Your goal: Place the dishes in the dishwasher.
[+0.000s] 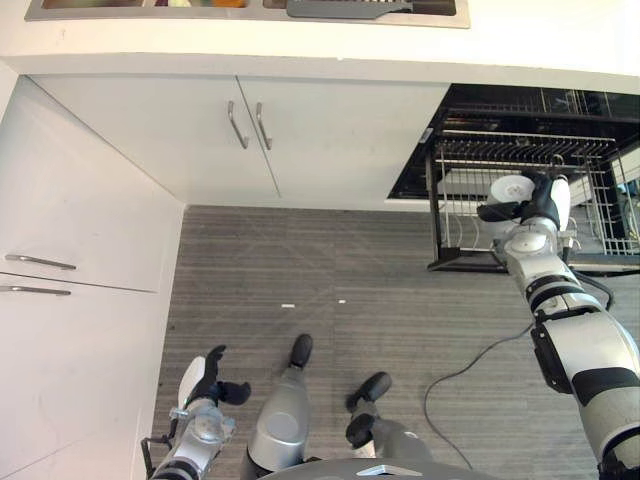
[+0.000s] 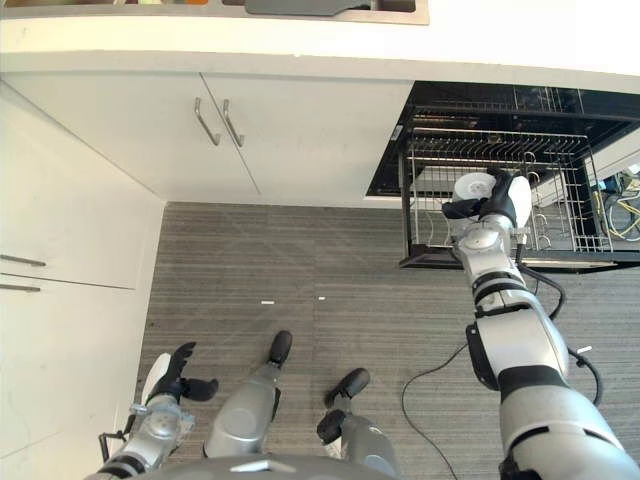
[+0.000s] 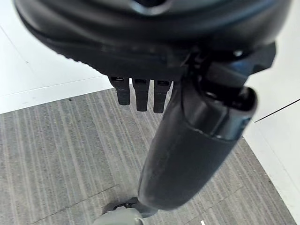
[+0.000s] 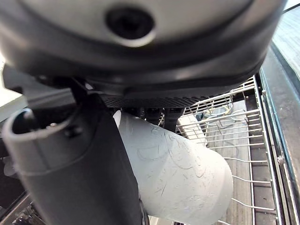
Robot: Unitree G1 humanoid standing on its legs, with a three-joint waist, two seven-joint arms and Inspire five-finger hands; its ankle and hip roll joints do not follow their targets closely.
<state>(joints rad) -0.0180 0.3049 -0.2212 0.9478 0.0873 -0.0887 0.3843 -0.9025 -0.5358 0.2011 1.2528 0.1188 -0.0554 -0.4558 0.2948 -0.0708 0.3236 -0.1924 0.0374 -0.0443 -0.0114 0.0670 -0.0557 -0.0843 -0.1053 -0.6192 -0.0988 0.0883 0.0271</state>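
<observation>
My right hand (image 1: 541, 207) is curled round a white cup (image 1: 512, 188) and holds it over the front left part of the pulled-out dishwasher rack (image 1: 470, 160). In the right wrist view the cup (image 4: 183, 173) lies on its side between my thumb (image 4: 70, 164) and my fingers, with the rack wires (image 4: 243, 154) just behind it. The rack is silvery wire and stands out from the open dishwasher under the counter. My left hand (image 1: 210, 382) hangs low at the lower left above the floor, its fingers (image 3: 138, 96) relaxed and holding nothing.
White cabinet doors with two metal handles (image 1: 247, 125) run under the counter (image 1: 300, 50). Drawers with bar handles (image 1: 40, 262) stand on the left. A sink (image 1: 250, 8) sits in the counter at the top edge. The floor (image 1: 330, 290) is grey and striped.
</observation>
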